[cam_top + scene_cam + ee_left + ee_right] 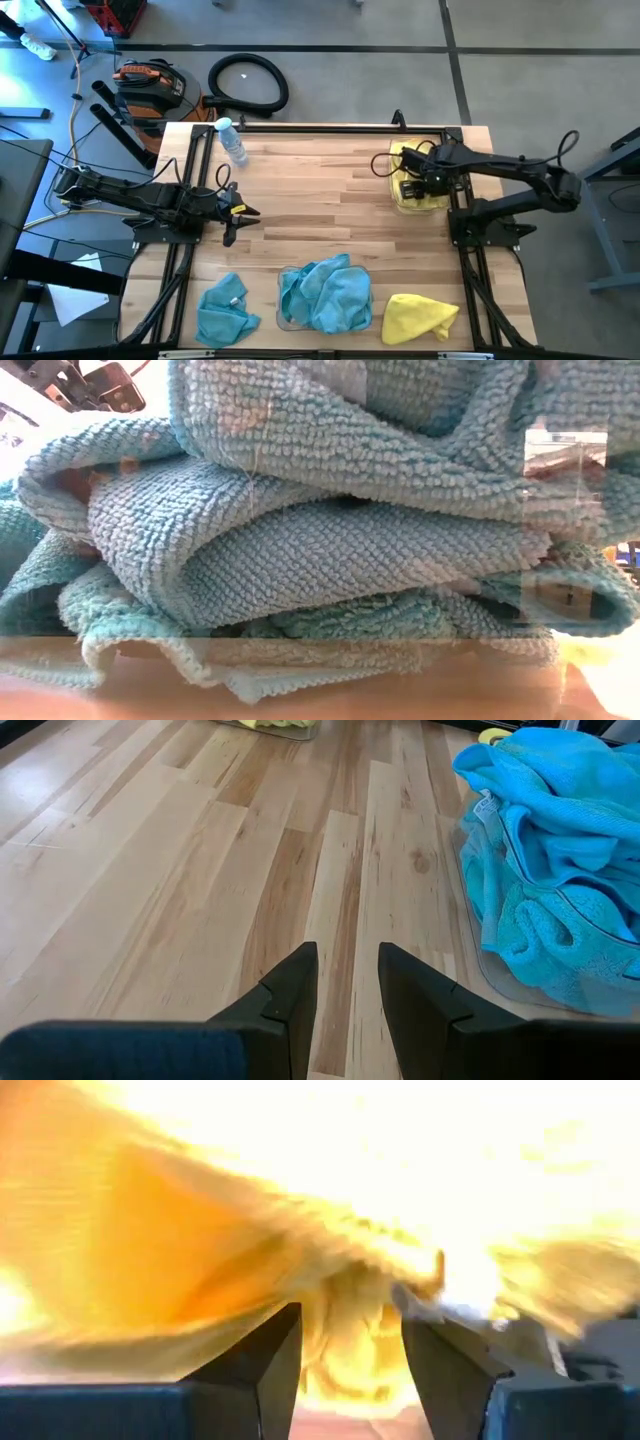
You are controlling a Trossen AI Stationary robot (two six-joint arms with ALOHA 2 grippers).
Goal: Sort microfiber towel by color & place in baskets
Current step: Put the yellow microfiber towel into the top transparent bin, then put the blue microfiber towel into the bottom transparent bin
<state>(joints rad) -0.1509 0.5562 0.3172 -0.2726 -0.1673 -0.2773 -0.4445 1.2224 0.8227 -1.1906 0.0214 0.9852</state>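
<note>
The right claw point(408, 186) is positioned over the far-right basket point(440, 204), directly above the yellow cloths point(412, 160) held in it. In the right wrist view its fingers point(262, 1370) are seen apart, with yellow cloth point(330, 1280) filling the space ahead; nothing is clamped.

The left claw point(236, 212) is held well above bare desk point(320, 190) at the left side, fingers point(296, 990) slightly apart and empty.

Along the near edge three groups are counted: one loose teal cloth point(226, 310) at the left, its long axis running near to far; a heap of teal cloths point(326, 292) in the second basket point(480, 950), number not discernible; one loose yellow cloth point(418, 316) at the right, long axis running left to right.

One water bottle point(232, 140) stands at the far left.
</note>
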